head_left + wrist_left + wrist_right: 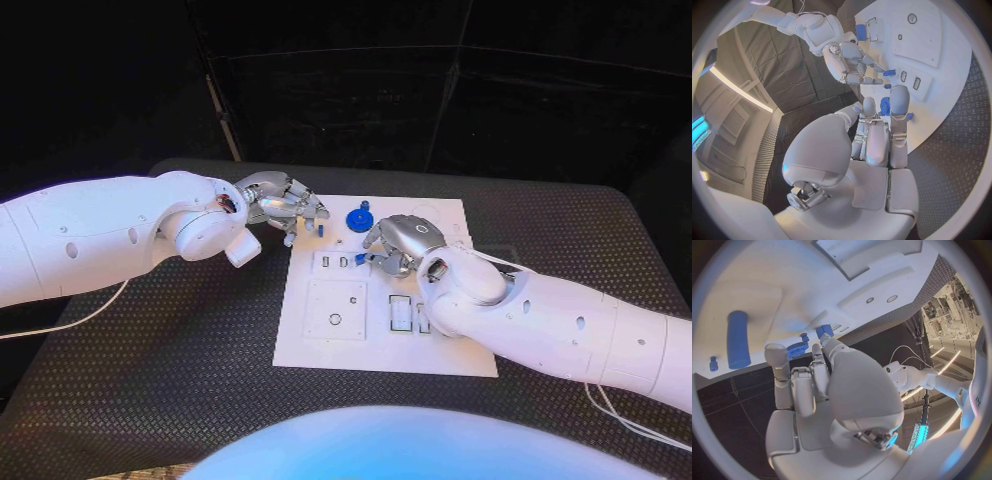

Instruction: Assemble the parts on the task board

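Note:
The white task board [440,350] lies mid-table. My right hand [400,240] hovers over its upper middle with its thumb tip at a small blue part [361,258], next to the two small slots [335,261]. The same blue part [824,330] sits at the tip of my right hand [817,385]; it shows again in the left wrist view [889,73]. A blue gear [359,215] lies near the board's far edge. My left hand [284,205] is at the board's far left corner, fingers stretched toward the gear [885,106]; they do not touch it.
A long blue cylinder [737,338] and a tiny blue piece [714,363] lie on the board to the right of the gear [798,346]. A square recessed plate [336,308] and narrow rectangular slots [400,311] occupy the board's near half. Ribbed black table [173,380] surrounds the board.

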`<action>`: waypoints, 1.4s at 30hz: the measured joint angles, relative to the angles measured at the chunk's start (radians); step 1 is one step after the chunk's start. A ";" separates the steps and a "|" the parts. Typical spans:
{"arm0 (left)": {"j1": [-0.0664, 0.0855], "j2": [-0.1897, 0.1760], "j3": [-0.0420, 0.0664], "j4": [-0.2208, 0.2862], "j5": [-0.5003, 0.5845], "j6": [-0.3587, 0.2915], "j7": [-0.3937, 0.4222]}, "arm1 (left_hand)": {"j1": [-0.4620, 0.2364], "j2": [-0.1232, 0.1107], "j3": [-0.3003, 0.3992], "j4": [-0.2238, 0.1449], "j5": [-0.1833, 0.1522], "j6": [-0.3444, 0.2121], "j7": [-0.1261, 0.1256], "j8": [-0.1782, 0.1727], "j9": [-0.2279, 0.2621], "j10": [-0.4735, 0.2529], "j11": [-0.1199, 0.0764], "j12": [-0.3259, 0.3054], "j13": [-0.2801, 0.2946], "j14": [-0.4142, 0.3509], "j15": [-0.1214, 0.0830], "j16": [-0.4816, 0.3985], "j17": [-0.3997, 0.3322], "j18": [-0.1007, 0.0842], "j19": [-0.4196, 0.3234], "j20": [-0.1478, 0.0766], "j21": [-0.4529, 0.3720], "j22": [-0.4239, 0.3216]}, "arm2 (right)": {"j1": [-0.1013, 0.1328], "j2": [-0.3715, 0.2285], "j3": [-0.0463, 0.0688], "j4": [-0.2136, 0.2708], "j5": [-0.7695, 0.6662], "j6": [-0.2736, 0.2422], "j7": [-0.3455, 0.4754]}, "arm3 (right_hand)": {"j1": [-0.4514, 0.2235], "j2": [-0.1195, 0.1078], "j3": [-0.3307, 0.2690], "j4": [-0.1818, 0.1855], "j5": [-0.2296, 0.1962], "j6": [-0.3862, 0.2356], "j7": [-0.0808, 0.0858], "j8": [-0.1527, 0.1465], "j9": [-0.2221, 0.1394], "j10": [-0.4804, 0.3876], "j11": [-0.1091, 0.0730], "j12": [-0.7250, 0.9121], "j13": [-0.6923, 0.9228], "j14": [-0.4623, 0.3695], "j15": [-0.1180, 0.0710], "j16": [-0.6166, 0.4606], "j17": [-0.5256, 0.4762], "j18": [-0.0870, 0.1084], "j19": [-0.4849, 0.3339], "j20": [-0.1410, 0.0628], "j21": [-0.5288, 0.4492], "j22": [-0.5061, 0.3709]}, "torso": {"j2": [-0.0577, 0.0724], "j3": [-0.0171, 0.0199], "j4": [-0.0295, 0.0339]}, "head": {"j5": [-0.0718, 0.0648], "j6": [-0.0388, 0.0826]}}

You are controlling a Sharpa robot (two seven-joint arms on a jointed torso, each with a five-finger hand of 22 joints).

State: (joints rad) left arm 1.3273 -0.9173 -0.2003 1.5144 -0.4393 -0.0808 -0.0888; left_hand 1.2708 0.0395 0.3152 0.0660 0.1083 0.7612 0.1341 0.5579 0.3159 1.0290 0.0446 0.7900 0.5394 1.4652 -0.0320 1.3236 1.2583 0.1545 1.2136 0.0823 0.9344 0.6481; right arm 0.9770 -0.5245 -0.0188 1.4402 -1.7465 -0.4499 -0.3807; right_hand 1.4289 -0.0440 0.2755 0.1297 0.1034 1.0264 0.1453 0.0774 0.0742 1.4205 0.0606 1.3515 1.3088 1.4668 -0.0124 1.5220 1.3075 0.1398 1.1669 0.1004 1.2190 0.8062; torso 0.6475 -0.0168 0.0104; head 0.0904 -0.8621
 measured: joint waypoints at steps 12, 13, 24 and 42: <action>0.000 -0.001 0.000 -0.002 0.000 0.002 -0.002 | 0.000 0.000 0.000 0.000 0.000 0.000 0.000 0.000 0.000 0.000 0.000 0.000 0.000 0.000 0.000 0.000 0.000 0.000 0.000 0.000 0.000 0.000 | 0.000 -0.066 0.001 0.059 0.008 -0.018 0.019 | 0.000 0.000 0.007 -0.002 0.011 0.000 0.000 0.000 0.000 0.000 0.000 0.000 0.000 0.000 0.000 0.000 0.000 0.000 0.004 -0.004 0.000 0.002 | -0.001 0.0000 0.0000 | 0.004 -0.003; 0.000 -0.001 0.000 -0.002 0.000 0.002 -0.002 | 0.000 0.000 0.000 0.000 0.000 0.000 0.000 0.000 0.000 0.000 0.000 0.000 0.000 0.000 0.000 0.000 0.000 0.000 0.000 0.000 0.000 0.000 | 0.000 -0.072 0.001 0.064 0.008 -0.019 0.020 | 0.000 0.000 0.010 -0.004 0.011 0.000 0.000 0.000 0.000 0.000 0.000 0.000 0.000 0.000 0.000 0.000 0.000 0.000 0.004 -0.004 0.000 0.002 | -0.001 0.0001 0.0000 | 0.004 -0.003; 0.000 -0.003 0.000 -0.004 0.000 0.003 -0.003 | 0.000 0.000 0.003 -0.003 0.000 0.000 0.000 0.004 -0.001 0.000 0.000 0.000 -0.001 0.000 0.000 0.000 0.000 0.000 0.000 0.000 0.000 0.000 | 0.000 -0.102 0.001 0.098 0.005 -0.013 0.026 | 0.026 -0.026 0.046 -0.041 0.032 0.000 0.000 0.000 -0.002 0.000 0.000 0.000 0.000 0.000 0.000 0.000 0.000 0.000 0.004 -0.004 0.000 0.002 | -0.002 0.0004 -0.0001 | 0.003 -0.001; -0.001 0.000 0.000 -0.006 0.000 0.004 -0.003 | 0.000 0.000 0.005 0.000 0.000 0.000 0.000 0.004 -0.001 0.000 0.000 0.000 -0.001 0.000 0.000 0.000 0.000 0.000 0.000 0.000 0.000 0.000 | 0.008 -0.041 0.002 0.075 -0.054 0.054 0.014 | -0.012 -0.071 0.049 -0.044 -0.018 -0.028 0.015 -0.012 -0.007 -0.007 0.007 -0.004 -0.001 0.000 0.000 0.000 0.000 0.000 0.000 0.000 0.000 -0.009 | 0.000 -0.0012 0.0012 | 0.004 0.001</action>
State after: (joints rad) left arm 1.3264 -0.9169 -0.2006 1.5083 -0.4392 -0.0769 -0.0916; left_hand 1.2708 0.0395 0.3206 0.0661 0.1082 0.7613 0.1341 0.5618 0.3147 1.0290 0.0446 0.7900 0.5382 1.4652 -0.0320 1.3236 1.2579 0.1545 1.2136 0.0822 0.9344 0.6479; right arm 0.9852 -0.5653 -0.0168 1.5150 -1.8007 -0.3959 -0.3669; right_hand 1.4168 -0.1148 0.3246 0.0857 0.0858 0.9983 0.1608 0.0656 0.0674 1.4130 0.0680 1.3473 1.3082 1.4668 -0.0125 1.5220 1.3073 0.1398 1.1665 0.1009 1.2190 0.7974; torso 0.6471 -0.0180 0.0115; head 0.0940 -0.8615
